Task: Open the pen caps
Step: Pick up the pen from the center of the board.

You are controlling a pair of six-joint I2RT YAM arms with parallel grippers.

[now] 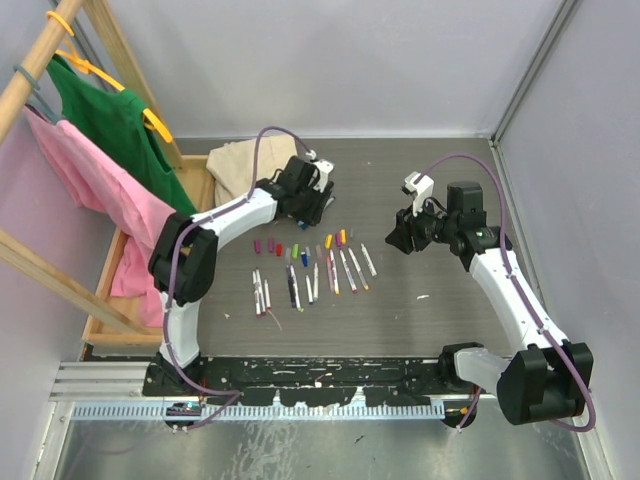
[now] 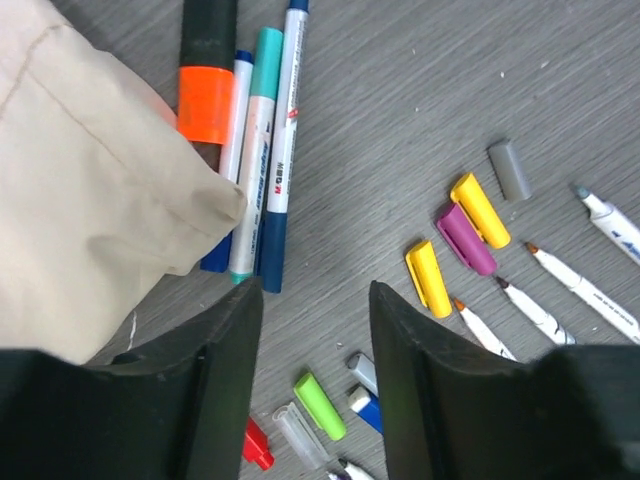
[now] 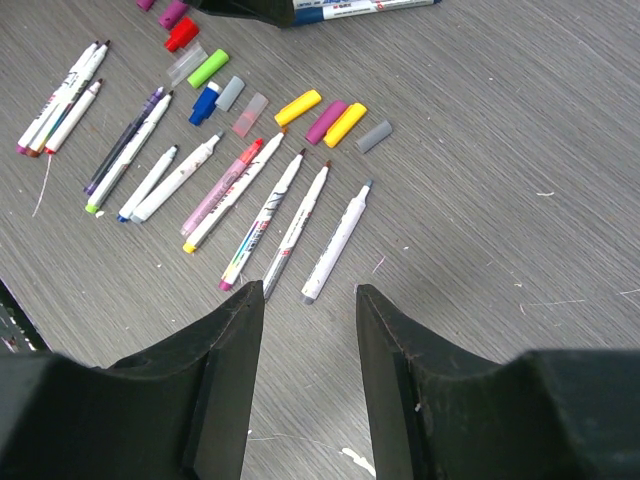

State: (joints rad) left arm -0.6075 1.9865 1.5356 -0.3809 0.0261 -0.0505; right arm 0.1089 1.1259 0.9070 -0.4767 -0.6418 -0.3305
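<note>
Loose pen caps lie in a row behind the pens on the grey table: yellow [image 2: 481, 210], purple [image 2: 465, 240], yellow [image 2: 428, 278], grey [image 2: 510, 170], green [image 2: 320, 405] and red [image 2: 257, 445]. Several uncapped white-barrelled pens [image 3: 265, 210] lie side by side below them, also visible from above as a row of pens [image 1: 310, 275]. My left gripper [image 2: 315, 290] hovers open and empty over the caps' back end. Just ahead of it lie three capped pens [image 2: 262, 150]. My right gripper [image 3: 310, 292] is open and empty, to the right of the pens.
A thick black marker with an orange band [image 2: 207, 90] lies against a beige cloth [image 2: 90, 180] at the back. A wooden rack [image 1: 60, 40] with green [image 1: 115, 120] and pink [image 1: 95, 190] garments and a wooden tray [image 1: 110, 300] stand at the left.
</note>
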